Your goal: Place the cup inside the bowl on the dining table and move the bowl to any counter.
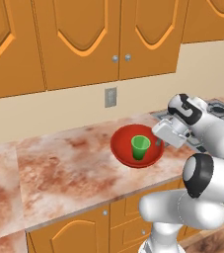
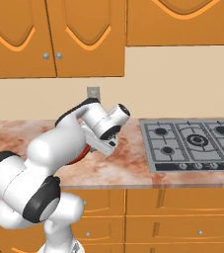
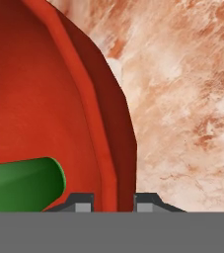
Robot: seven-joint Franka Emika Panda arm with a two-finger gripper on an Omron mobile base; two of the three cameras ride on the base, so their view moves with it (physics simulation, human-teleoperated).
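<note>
The red bowl [image 1: 123, 146] is over the marbled counter [image 1: 59, 168], just left of the hob, with the green cup [image 1: 140, 147] standing inside it. My gripper [image 1: 159, 142] is shut on the bowl's right rim. In the hand view the rim of the bowl [image 3: 108, 148] runs between my gripper's two tips [image 3: 113, 202], and the cup [image 3: 19, 183] lies at the lower left inside it. A sliver of the bowl [image 2: 81, 157] shows behind my arm in the right base view. Whether the bowl touches the counter I cannot tell. The dining table is out of view.
A grey gas hob [image 2: 192, 141] is set into the counter right of the bowl. Orange wall cabinets [image 1: 84, 34] hang above, and a grey wall outlet [image 1: 110, 97] sits behind the bowl. Bare marbled worktop [image 1: 44, 163] stretches to the left.
</note>
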